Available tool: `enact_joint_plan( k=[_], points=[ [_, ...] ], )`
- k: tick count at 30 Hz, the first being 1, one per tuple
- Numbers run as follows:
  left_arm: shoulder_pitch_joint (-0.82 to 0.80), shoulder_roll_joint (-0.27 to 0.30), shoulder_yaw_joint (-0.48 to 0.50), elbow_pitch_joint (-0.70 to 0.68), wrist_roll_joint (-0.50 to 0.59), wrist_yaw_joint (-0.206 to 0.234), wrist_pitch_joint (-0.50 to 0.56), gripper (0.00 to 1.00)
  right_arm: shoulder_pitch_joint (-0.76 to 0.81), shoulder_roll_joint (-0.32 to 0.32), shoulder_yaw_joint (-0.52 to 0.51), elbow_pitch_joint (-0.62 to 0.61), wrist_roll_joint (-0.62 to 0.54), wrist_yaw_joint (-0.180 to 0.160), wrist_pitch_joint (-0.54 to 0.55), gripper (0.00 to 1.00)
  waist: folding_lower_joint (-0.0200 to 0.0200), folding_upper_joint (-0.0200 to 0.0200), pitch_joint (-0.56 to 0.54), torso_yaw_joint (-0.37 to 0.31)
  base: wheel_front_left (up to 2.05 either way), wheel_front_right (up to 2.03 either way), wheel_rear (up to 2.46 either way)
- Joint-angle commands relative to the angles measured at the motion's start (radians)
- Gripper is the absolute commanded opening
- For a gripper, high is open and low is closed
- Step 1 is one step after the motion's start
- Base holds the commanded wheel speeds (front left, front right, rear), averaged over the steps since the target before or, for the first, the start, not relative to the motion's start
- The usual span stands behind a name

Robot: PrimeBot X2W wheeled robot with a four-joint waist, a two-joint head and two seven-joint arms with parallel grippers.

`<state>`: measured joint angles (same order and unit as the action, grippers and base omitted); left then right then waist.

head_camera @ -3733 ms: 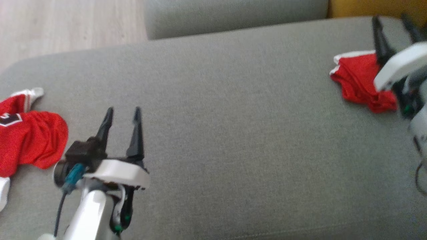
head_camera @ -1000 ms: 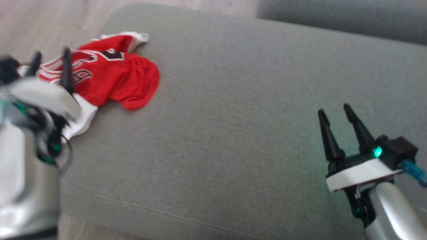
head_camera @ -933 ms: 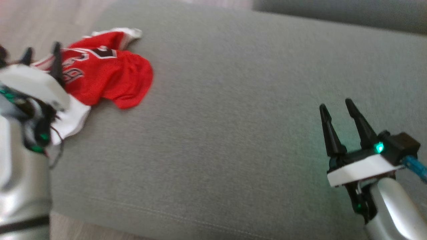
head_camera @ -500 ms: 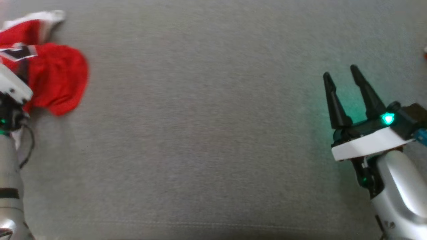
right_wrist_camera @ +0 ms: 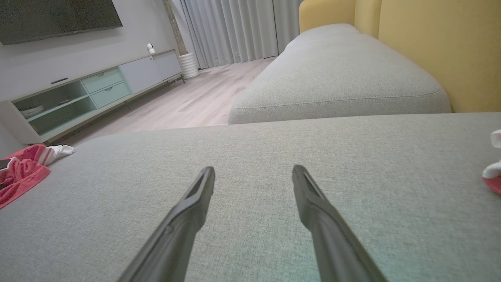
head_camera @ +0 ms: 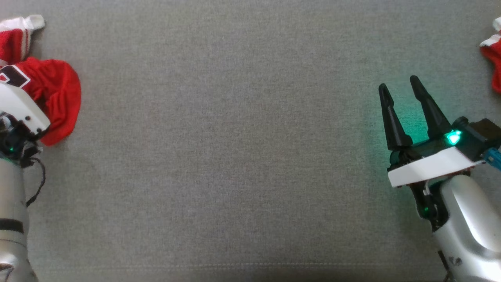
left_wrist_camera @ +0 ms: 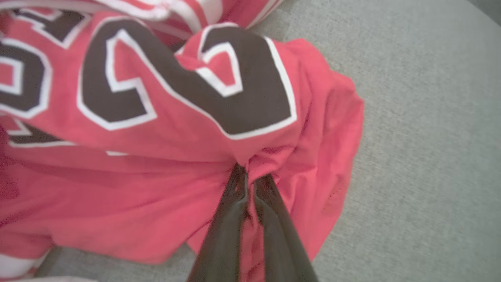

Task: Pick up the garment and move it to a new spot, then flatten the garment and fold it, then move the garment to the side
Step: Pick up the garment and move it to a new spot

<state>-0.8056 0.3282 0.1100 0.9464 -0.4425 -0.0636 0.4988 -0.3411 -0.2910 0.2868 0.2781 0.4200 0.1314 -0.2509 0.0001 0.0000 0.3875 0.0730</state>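
Left wrist view: the left gripper (left_wrist_camera: 248, 172) pinches a small fold of the crumpled red mesh jersey with black numerals (left_wrist_camera: 156, 129), at the left end of the grey fabric sofa cushion (left_wrist_camera: 430, 156). So thin a bite may slip out when lifted. The right gripper (head_camera: 398, 83) is spread and empty.

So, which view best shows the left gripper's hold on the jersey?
Left wrist view: the left gripper is shut on a fold of the jersey. Head view shows its white housing over it; right wrist view, a far corner.
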Motion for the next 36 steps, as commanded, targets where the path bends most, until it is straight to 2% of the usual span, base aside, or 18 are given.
enact_joint_plan(
  k=[1,7,13,17,24,30,32,36],
  points=[
    [-0.014,0.043,0.015,-0.021,-0.002,-0.011,-0.006,0.00,-0.005,0.002,0.018,-0.019,0.008,-0.001,-0.010,1.00,-0.0001,0.0000,-0.015,0.002,0.00,0.00,0.00],
    [-0.031,0.082,-0.026,-0.041,0.035,-0.033,-0.084,0.00,0.010,0.020,0.015,0.001,0.016,-0.001,-0.011,1.00,-0.0001,0.0000,-0.092,0.001,0.00,0.00,0.00],
    [-0.068,0.114,-0.115,-0.118,0.077,-0.059,-0.102,0.00,0.047,0.055,0.006,0.019,0.016,-0.001,-0.011,1.00,-0.0001,0.0000,-0.195,-0.006,0.00,0.00,0.00],
    [-0.092,0.121,-0.194,-0.208,0.081,-0.066,-0.094,0.00,0.076,0.074,-0.004,0.032,0.013,-0.001,-0.011,1.00,-0.0001,0.0000,-0.259,-0.019,0.00,0.00,0.00],
    [-0.099,0.107,-0.336,-0.448,0.001,-0.067,-0.045,0.00,0.104,0.094,-0.019,0.040,0.002,-0.001,-0.011,1.00,-0.0001,0.0000,-0.328,-0.076,0.00,0.00,0.00],
    [-0.032,0.031,-0.401,-0.626,-0.054,-0.060,0.019,0.00,0.107,0.099,-0.023,0.037,-0.004,-0.001,-0.011,1.00,-0.0001,0.0000,-0.330,-0.151,0.00,0.00,0.00],
    [0.011,-0.014,-0.428,-0.664,-0.058,-0.045,0.018,0.00,0.104,0.101,-0.023,0.037,-0.004,-0.001,-0.011,1.00,-0.0001,0.0000,-0.322,-0.179,0.00,0.00,0.00],
    [0.108,-0.143,-0.489,-0.664,-0.083,-0.027,-0.038,0.00,0.096,0.105,-0.016,0.039,0.001,-0.001,-0.011,1.00,-0.0001,0.0000,-0.308,-0.233,0.00,0.00,0.00]
  ],
)
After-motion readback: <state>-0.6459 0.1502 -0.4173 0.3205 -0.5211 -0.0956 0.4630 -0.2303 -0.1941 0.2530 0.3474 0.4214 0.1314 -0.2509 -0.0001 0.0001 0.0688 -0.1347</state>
